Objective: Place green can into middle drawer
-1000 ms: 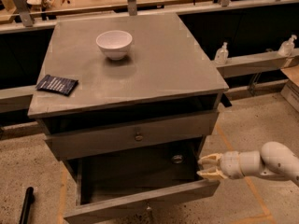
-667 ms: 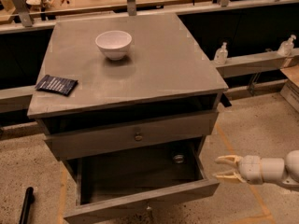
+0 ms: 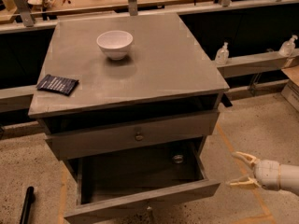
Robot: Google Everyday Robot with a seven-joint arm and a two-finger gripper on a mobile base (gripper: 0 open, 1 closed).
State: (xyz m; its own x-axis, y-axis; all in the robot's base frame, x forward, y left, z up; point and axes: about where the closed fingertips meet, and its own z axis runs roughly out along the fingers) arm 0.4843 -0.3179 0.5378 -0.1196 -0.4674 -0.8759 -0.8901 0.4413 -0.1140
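Observation:
The middle drawer (image 3: 140,200) of the grey cabinet is pulled out, its dark inside showing. The green can (image 3: 177,159) stands inside it near the back right corner; mostly its silver top shows. My gripper (image 3: 239,170) is to the right of the drawer, outside it and apart from its right side, at about the height of the drawer front. It is open and empty, its pale fingers (image 3: 244,157) spread and pointing left toward the drawer.
A white bowl (image 3: 114,43) and a dark blue packet (image 3: 57,84) lie on the cabinet top (image 3: 163,73). The upper drawer with a round knob (image 3: 138,136) is shut. Two pump bottles (image 3: 221,54) stand on a ledge at the right. A black bar (image 3: 25,204) lies on the floor at lower left.
My gripper has drawn back to the right, away from the drawer's right edge, and stays open. The can has stayed in the drawer.

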